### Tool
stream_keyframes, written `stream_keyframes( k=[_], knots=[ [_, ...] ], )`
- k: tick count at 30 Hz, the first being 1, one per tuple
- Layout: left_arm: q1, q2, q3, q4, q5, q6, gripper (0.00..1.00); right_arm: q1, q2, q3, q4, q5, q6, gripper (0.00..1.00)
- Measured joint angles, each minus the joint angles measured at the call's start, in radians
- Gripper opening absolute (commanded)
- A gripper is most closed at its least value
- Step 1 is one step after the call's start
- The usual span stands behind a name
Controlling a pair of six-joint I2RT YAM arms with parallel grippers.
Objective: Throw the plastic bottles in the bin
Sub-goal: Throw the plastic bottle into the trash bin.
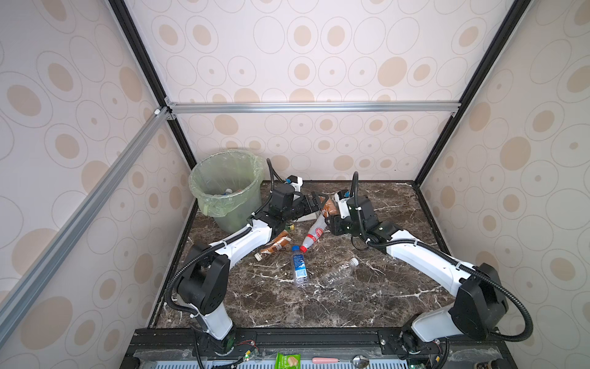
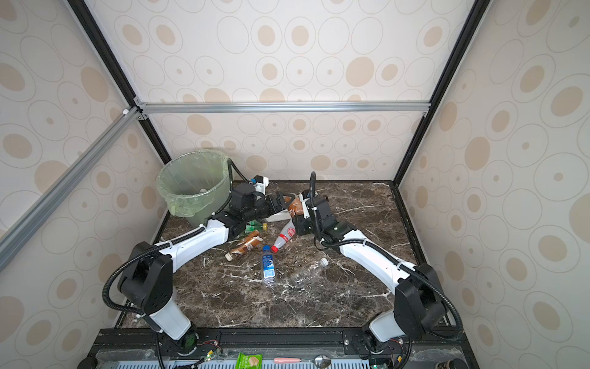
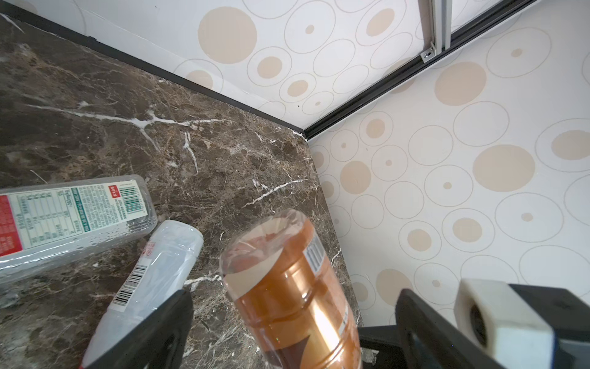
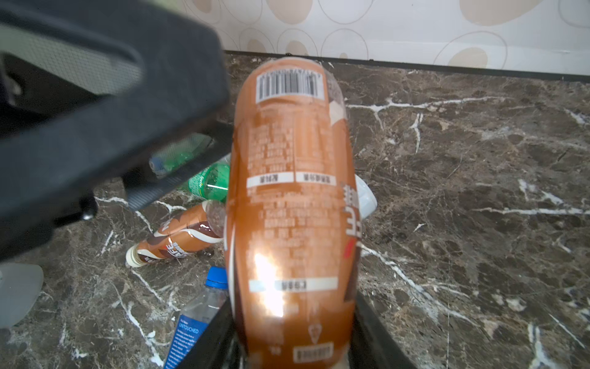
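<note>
My right gripper (image 4: 293, 335) is shut on a brown-labelled plastic bottle (image 4: 290, 207), held above the marble table near the back in both top views (image 1: 329, 207) (image 2: 295, 206). My left gripper (image 3: 293, 297) is open, its fingers either side of that bottle's (image 3: 287, 287) far end without touching. The bin (image 1: 230, 204) (image 2: 194, 195) stands at the back left, with a bottle inside. On the table lie a red-white bottle (image 1: 314, 234), a blue-labelled bottle (image 1: 299, 266), a clear bottle (image 1: 341, 271), a crushed brown bottle (image 1: 274, 245), a green bottle (image 2: 255, 226) and a white bottle (image 3: 153, 274).
Patterned walls close in the table on three sides. A green packet (image 1: 287, 361) and a spoon (image 1: 341, 361) lie on the front rail below the arm bases. The left arm reaches just beside the bin.
</note>
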Motion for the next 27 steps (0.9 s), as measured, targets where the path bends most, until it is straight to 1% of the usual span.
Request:
stream_keyframes(
  k=[8, 11, 18, 23, 27],
  knots=[
    [0.000, 0.007, 0.011, 0.057, 0.010, -0.034, 0.99, 0.000, 0.000, 0.035, 0.044, -0.037, 0.014, 0.51],
    [0.000, 0.013, 0.017, 0.066, 0.011, -0.044, 0.97, 0.000, 0.000, 0.037, 0.056, -0.051, 0.019, 0.51],
    [-0.001, 0.015, 0.017, 0.096, 0.008, -0.062, 0.86, 0.001, 0.000, 0.037, 0.080, -0.072, 0.022, 0.51],
    [-0.001, 0.015, 0.017, 0.118, 0.007, -0.074, 0.72, 0.001, -0.008, 0.037, 0.092, -0.085, 0.022, 0.51],
    [-0.002, 0.015, 0.017, 0.138, 0.008, -0.079, 0.63, 0.001, -0.011, 0.034, 0.091, -0.087, 0.022, 0.52]
  ],
)
